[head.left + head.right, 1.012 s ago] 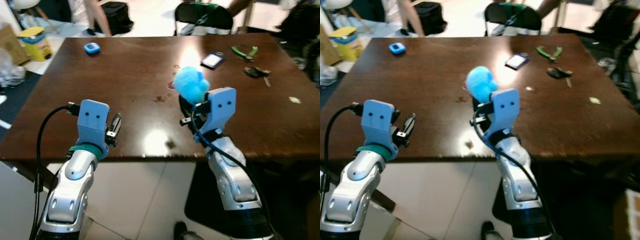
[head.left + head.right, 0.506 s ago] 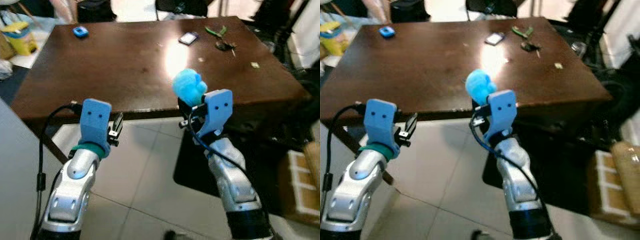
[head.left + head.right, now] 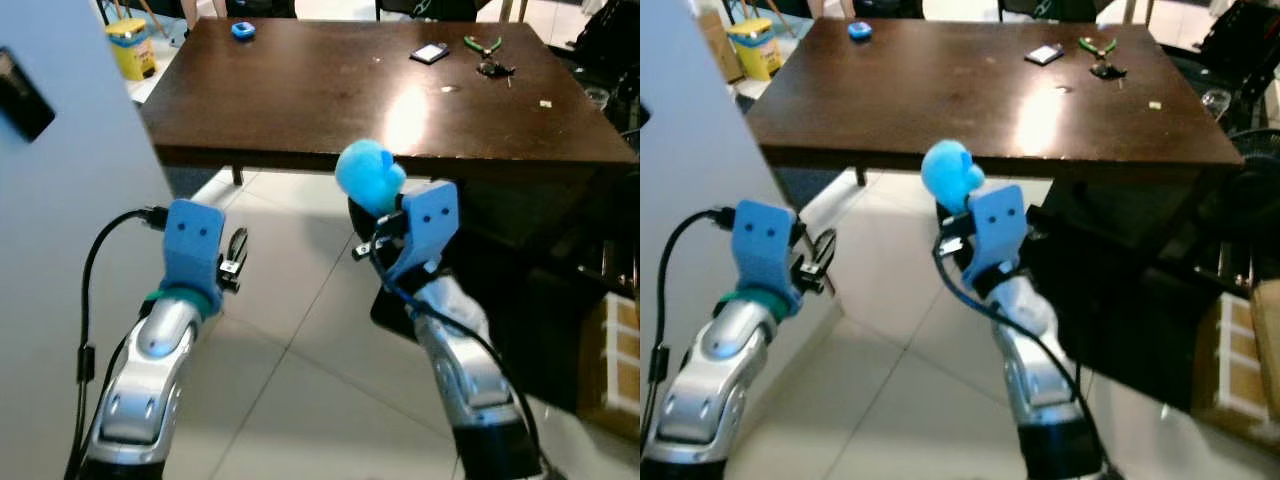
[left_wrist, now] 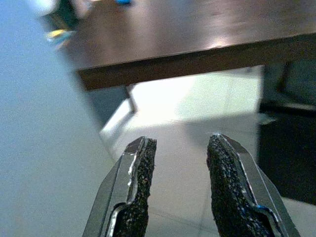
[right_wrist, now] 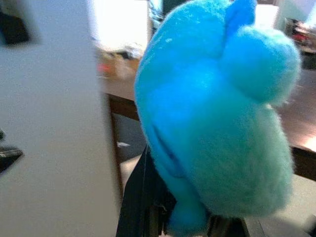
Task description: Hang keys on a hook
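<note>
Wall (image 3: pixel 60 230) left; table (image 3: pixel 300 90) beyond plush keychain (image 3: pixel 368 178)

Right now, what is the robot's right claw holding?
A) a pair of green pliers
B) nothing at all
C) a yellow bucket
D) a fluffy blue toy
D: the right claw is closed on a fluffy blue toy, raised above the floor in front of the brown table; the right wrist view shows the blue fluff sitting right on the claw.
</note>
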Controlling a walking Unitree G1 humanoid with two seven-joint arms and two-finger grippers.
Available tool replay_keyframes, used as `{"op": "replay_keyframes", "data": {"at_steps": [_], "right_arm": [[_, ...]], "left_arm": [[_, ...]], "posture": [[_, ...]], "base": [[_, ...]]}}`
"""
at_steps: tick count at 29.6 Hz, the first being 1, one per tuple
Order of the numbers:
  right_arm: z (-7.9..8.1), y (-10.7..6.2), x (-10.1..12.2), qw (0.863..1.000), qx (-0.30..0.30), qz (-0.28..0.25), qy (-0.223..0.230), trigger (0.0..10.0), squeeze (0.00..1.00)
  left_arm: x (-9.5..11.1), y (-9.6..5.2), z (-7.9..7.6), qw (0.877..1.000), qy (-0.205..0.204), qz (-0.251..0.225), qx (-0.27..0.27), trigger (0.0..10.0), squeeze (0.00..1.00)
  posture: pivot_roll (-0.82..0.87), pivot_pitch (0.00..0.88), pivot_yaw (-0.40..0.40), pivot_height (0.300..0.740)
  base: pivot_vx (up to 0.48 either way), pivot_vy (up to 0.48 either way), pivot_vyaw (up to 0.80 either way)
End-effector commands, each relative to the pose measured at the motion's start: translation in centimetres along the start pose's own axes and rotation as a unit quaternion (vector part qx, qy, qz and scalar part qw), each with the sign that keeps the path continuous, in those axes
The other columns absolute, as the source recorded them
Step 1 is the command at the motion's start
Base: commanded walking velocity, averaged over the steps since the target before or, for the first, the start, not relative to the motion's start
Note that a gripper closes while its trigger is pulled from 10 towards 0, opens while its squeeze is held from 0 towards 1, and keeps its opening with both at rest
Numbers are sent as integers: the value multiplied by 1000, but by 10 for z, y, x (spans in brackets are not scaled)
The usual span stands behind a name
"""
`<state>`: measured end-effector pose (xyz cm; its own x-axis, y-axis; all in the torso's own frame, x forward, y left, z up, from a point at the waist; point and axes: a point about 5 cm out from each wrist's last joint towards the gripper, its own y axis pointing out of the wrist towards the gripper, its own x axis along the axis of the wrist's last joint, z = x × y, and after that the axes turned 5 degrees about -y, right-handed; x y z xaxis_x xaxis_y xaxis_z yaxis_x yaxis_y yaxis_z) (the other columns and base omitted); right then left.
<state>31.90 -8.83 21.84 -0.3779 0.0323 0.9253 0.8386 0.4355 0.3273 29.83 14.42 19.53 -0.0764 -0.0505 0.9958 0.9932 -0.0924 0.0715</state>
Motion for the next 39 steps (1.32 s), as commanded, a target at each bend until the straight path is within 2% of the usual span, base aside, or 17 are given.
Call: {"op": "replay_keyframes", "data": {"at_steps": [1, 7, 12, 20, 29, 34, 39], "right_arm": [[4, 4, 12, 1000, 11, -23, 2, 10000, 0], [4, 10, 23, 999, 7, -44, 4, 10000, 0], [4, 12, 26, 999, 7, -50, 6, 10000, 0], [4, 12, 26, 999, 7, -50, 6, 10000, 0], [3, 13, 28, 999, 2, -52, 8, 10000, 0], [1, 13, 27, 998, -12, -53, 22, 10000, 0], [-1, 12, 26, 998, -18, -50, 22, 10000, 0]], "left_arm": [[1, -2, -3, 1000, -4, 8, -10, 10000, 0], [15, -3, -16, 999, 21, -23, -37, 10000, 0], [24, -2, -19, 998, 17, -44, -39, 10000, 0], [28, -2, -20, 998, 16, -50, -42, 10000, 0], [38, -3, -28, 996, 15, -66, -61, 10000, 0], [42, -3, -36, 992, 19, -89, -82, 10000, 0], [42, -3, -38, 993, 16, -88, -83, 10000, 0]], "posture": [[-61, 81, 96, 740], [-62, 80, 97, 740], [-61, 80, 97, 740], [-61, 86, 99, 740], [-61, 90, 101, 740], [-61, 90, 101, 740], [-64, 91, 103, 740]], "base": [[0, 0, 788], [0, 0, 786], [0, 0, 781], [0, 0, 776], [0, 0, 775], [0, 0, 0], [472, 0, 0]]}}
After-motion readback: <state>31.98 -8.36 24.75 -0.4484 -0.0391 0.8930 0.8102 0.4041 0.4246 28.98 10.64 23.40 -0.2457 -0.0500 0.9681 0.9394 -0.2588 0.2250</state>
